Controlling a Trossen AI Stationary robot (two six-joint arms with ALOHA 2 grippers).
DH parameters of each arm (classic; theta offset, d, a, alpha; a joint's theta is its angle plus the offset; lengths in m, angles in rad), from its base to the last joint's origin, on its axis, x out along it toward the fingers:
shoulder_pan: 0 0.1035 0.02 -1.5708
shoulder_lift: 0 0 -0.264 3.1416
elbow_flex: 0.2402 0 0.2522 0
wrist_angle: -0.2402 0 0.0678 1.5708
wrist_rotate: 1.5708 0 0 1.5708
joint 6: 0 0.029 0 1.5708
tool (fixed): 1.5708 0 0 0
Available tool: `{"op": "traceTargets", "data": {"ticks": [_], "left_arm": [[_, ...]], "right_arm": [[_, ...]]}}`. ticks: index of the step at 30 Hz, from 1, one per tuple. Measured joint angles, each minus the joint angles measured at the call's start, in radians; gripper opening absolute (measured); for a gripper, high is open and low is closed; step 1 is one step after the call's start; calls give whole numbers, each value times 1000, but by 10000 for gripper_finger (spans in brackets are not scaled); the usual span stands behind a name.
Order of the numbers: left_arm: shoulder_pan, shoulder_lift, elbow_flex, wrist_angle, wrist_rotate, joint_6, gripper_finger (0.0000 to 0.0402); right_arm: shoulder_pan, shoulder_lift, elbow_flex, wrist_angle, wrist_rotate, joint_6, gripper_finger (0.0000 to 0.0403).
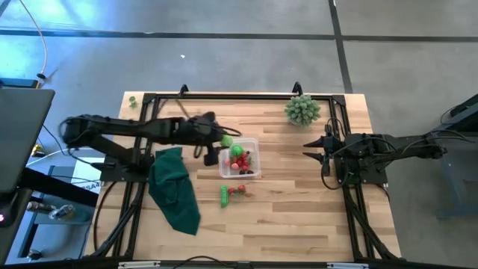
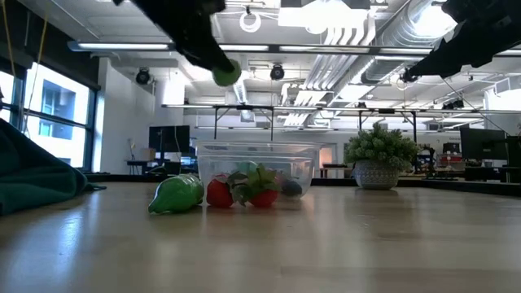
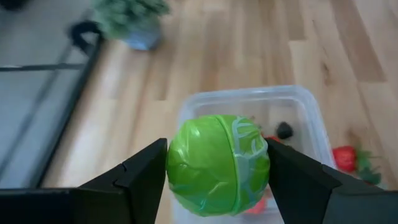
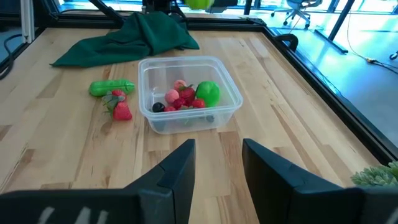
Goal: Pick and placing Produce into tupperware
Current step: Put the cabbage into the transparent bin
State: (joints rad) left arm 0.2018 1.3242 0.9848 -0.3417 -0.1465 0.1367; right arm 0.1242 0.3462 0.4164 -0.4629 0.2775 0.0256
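Observation:
My left gripper (image 1: 221,145) is shut on a bright green ball of produce (image 3: 217,163) and holds it in the air over the far left corner of the tupperware (image 1: 252,143). The clear tupperware (image 4: 189,93) stands on the table and holds a green ball (image 4: 208,93) with pink, red and dark pieces. A long green piece (image 4: 111,88) and strawberries (image 4: 122,111) lie on the table just near of it. My right gripper (image 4: 217,165) waits open at the table's right, with nothing between its fingers. My left gripper pinches the green ball between its two fingers (image 3: 146,171), which press on two opposite sides (image 3: 177,168) around its widest part. The fingers slant down from the table's left. The ball is lifted clear, well above the tupperware's rim (image 2: 226,73).
A dark green cloth (image 1: 173,187) lies heaped on the table's left part, below my left arm. A pale green spiky plant in a pot (image 1: 302,110) stands at the far right. A black frame (image 1: 224,97) runs along the table's edges. Bare wood lies near and right of the tupperware.

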Motion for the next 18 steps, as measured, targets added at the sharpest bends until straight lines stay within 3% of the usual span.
{"op": "traceTargets", "data": {"ticks": [9,18], "left_arm": [[1,278,112,-3,130,40,242],[1,396,117,1,173,36,243]], "right_arm": [[0,1,0,-11,-1,0,123],[0,1,0,-12,-1,0,123]]}}
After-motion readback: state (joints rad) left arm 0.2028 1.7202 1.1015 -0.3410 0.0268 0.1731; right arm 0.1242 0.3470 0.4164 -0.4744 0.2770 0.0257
